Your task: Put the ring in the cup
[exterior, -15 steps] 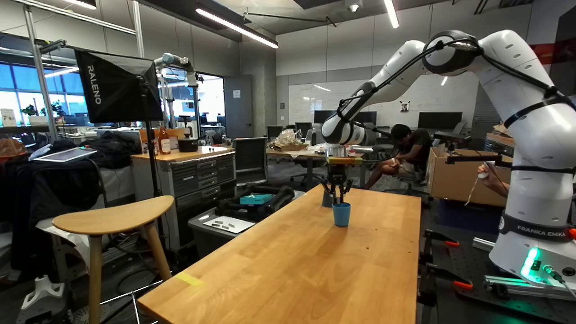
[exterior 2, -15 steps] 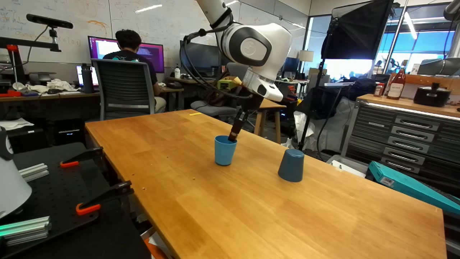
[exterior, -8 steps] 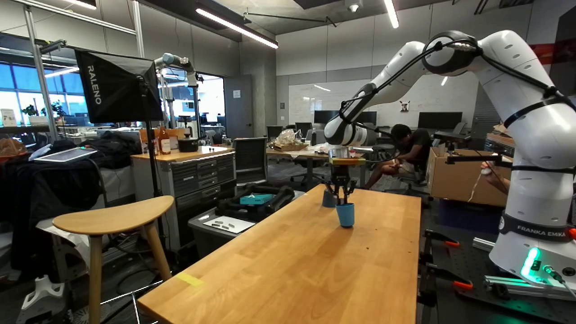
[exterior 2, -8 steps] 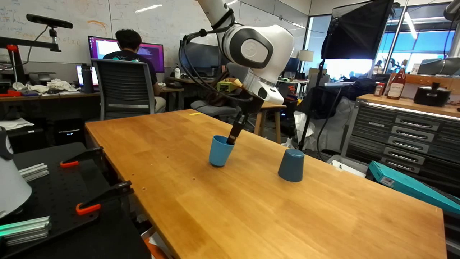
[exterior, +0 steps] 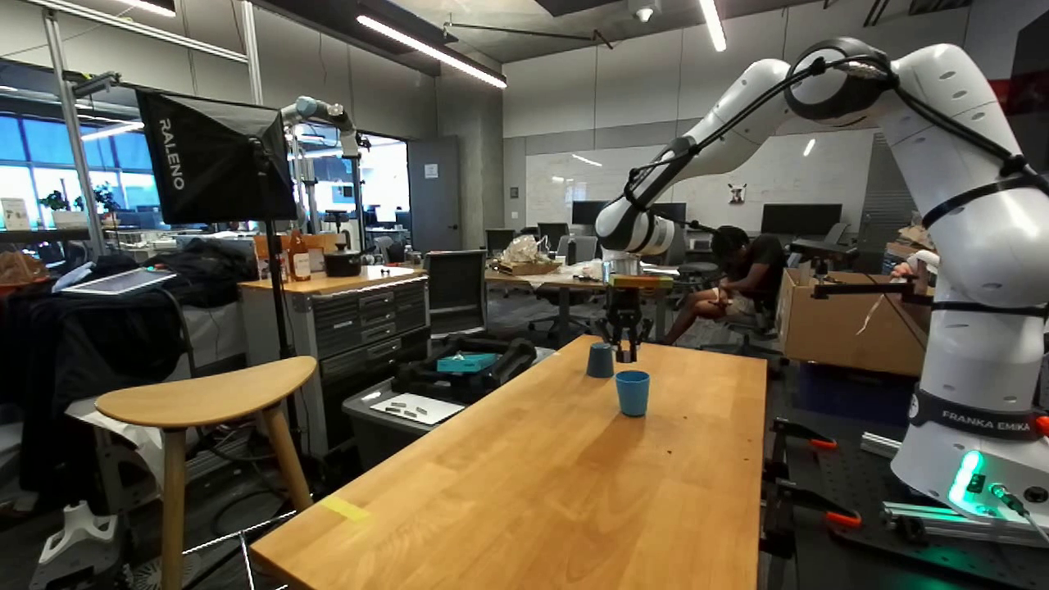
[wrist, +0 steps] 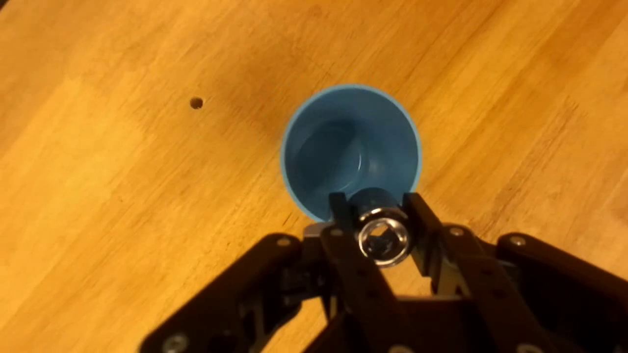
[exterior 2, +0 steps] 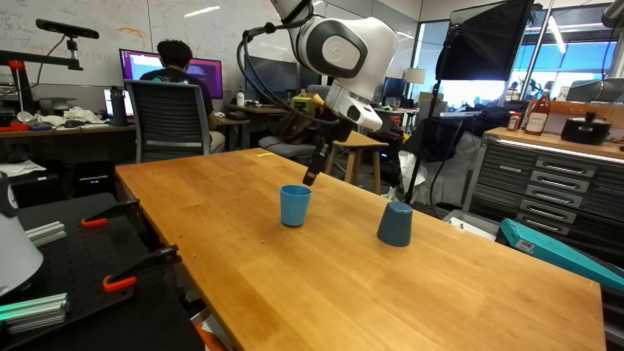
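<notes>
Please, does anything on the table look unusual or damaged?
Yes: the darker cup stands upside down, while the lighter cup stands upright. In the wrist view, the table shows a dark, hole-like spot, possibly damage.

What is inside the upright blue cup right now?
In the wrist view, the cup shows bare inner wall and a shadowed floor, with no object visible there. The ring and the gripper holding it cover the lower rim in that view; anything behind them is hidden.
</notes>
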`<state>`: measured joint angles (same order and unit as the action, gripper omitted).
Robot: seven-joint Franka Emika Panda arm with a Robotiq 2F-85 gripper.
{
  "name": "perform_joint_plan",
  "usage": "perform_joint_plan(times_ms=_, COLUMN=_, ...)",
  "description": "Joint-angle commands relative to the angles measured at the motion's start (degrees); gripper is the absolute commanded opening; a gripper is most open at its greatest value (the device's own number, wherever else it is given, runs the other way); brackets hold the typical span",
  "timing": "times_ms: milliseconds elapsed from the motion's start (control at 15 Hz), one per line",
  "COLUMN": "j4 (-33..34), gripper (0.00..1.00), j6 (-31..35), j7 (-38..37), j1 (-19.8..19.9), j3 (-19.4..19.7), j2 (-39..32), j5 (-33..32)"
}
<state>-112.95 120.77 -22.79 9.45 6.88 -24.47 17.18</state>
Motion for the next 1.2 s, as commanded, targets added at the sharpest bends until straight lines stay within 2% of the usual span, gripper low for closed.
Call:
perform_joint_plan(times_ms=0, j4=-5.73, gripper=0.09, j6=-1.2, j7=2.84, j1=-0.55, j3=-0.23, j2=7.73, j5=1.68)
perform_joint_plan(times_ms=267, j4=-8.2, gripper=0.09, j6=-0.91, j7=2.89, j1=-1.14, j3=-0.45, j2=9.58, j5=1.77)
perform_joint_plan(times_ms=533, j4=-8.21, gripper=0.09, j6=0.18, j7=2.01, j1=-1.53, j3=-0.29, j2=7.78, j5=1.57)
perform_joint_plan(times_ms=1133, j4=-4.57, gripper=0.1, j6=1.53, j7=1.49, j1=-1.1, j3=0.37, j2=1.98, j5=1.25)
